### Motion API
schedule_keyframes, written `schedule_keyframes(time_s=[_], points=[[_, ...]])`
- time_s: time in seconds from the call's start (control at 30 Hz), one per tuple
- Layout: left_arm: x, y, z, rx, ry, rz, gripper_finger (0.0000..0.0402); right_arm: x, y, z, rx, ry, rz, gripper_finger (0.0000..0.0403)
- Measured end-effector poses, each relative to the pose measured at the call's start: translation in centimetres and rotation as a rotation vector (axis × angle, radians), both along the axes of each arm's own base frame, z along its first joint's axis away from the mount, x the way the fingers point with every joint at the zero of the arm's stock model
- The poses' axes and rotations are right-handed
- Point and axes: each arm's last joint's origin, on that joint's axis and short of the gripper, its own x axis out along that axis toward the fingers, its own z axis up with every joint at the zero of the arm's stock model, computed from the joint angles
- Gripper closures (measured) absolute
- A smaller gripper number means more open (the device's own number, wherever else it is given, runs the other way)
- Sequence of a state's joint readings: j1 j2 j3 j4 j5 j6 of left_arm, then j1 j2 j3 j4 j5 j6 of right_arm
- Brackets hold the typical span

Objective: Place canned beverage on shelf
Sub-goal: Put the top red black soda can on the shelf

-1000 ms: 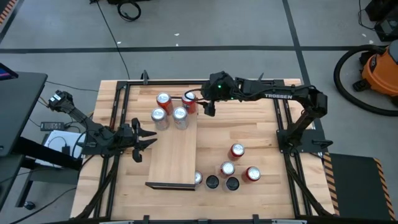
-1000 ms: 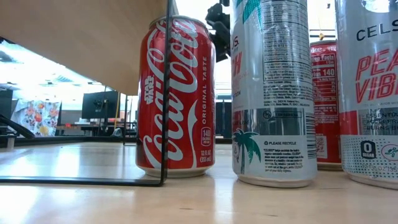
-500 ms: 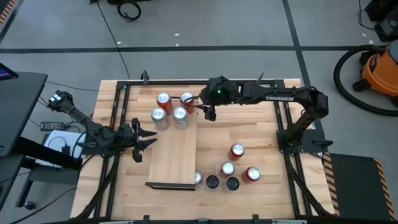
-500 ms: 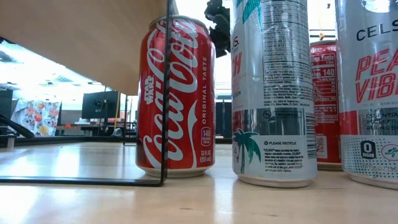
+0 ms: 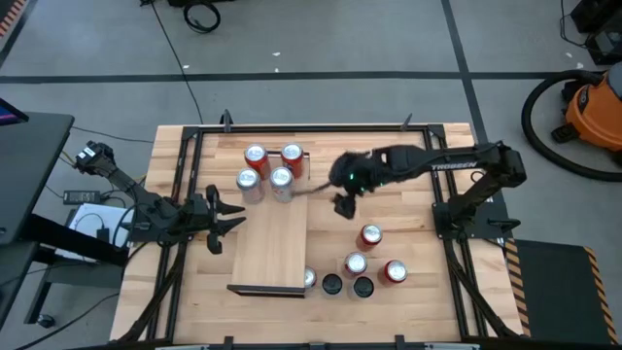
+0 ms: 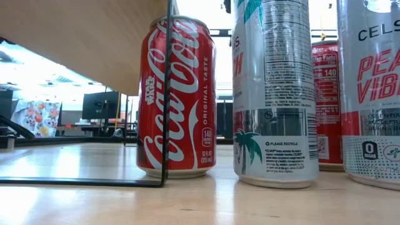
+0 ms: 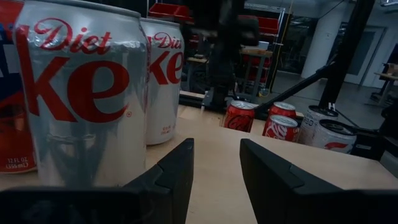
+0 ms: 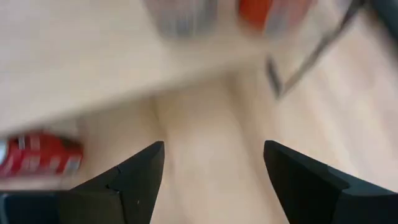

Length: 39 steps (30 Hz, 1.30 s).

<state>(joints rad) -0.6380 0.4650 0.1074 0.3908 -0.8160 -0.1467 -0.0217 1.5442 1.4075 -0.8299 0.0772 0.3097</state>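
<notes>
The shelf (image 5: 275, 243) is a pale plywood board on thin black wire legs, left of the table's middle. Several cans stand upright on its far end, among them a red one (image 5: 292, 154) and a silver Diet Coke can (image 7: 81, 93). More canned beverages stand on the tabletop at the near right, such as a red can (image 5: 370, 236). My right gripper (image 5: 345, 204) hovers open over bare tabletop right of the shelf, tipped downward, with nothing between its fingers (image 8: 137, 174). My left gripper (image 5: 228, 216) waits open and level at the shelf's left side.
In the low view a Coca-Cola can (image 6: 177, 97) and a tall silver can (image 6: 275, 94) stand close to the camera beside the shelf's wire leg (image 6: 167, 94). Two dark-topped cans (image 5: 347, 286) stand at the near edge. Black frame rails run along the table's sides (image 5: 442, 185).
My right gripper has drawn away from the cans at the shelf's far end, toward the table's near and right side, and has tipped and rolled on the way. It has gone out of the low view. The red can stays upright on the shelf.
</notes>
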Motion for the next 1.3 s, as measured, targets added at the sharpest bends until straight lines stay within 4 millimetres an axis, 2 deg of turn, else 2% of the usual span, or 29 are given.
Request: schedule_keyframes(time_s=[0.1,0.23,0.47,0.57,0.97,1.3], points=[[0.0,0.0,-0.1,-0.001,0.005,-0.007,0.0262,-1.0,1.4,-1.1,0.077,0.147,-0.090,0.0101],[0.0,0.0,-0.2,-0.032,0.008,-0.010,0.0262,-1.7,3.0,-1.9,0.124,0.247,-0.234,0.0073],[0.0,-0.1,-0.3,-0.033,0.014,-0.019,0.0262,-1.3,5.9,-5.1,0.111,0.442,-0.322,0.0048],[0.0,-0.1,-0.3,-0.030,0.016,-0.018,0.0262,-1.5,6.2,-5.9,0.108,0.519,-0.359,0.0048],[0.0,-0.1,-0.4,-0.015,0.028,-0.018,0.0262,-2.1,7.3,-6.7,0.193,0.543,-0.425,0.0048],[0.0,-0.1,-0.4,-0.014,0.029,-0.036,0.0262,-3.2,7.8,-10.4,0.231,0.605,-0.402,0.0048]])
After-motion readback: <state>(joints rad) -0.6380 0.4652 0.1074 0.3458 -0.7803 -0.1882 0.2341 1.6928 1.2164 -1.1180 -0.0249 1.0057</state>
